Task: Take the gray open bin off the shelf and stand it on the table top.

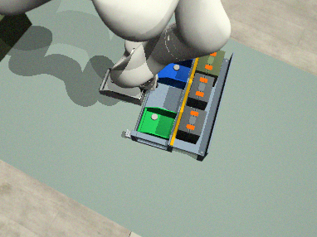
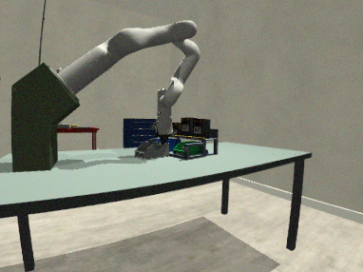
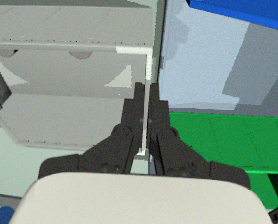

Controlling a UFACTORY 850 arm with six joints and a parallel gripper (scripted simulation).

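The gray open bin [image 1: 120, 89] is off the shelf, on or just above the table top in front of the shelf's middle slot [image 1: 168, 97]; I cannot tell whether it touches the table. It also shows in the side view [image 2: 151, 150]. In the wrist view my gripper [image 3: 146, 97] is shut on the thin back wall of the gray bin [image 3: 75, 90]. The arm hides most of the bin and its contents from above. The green bin [image 1: 157, 122] and the blue bin [image 1: 174, 72] stand on the shelf [image 1: 182, 108], each with a small round part inside.
The shelf's upper row holds dark bins with orange parts [image 1: 195, 118] behind a yellow rail. A dark green box [image 2: 38, 119] stands at the table's left end. The green bin [image 3: 220, 140] lies just right of my fingers.
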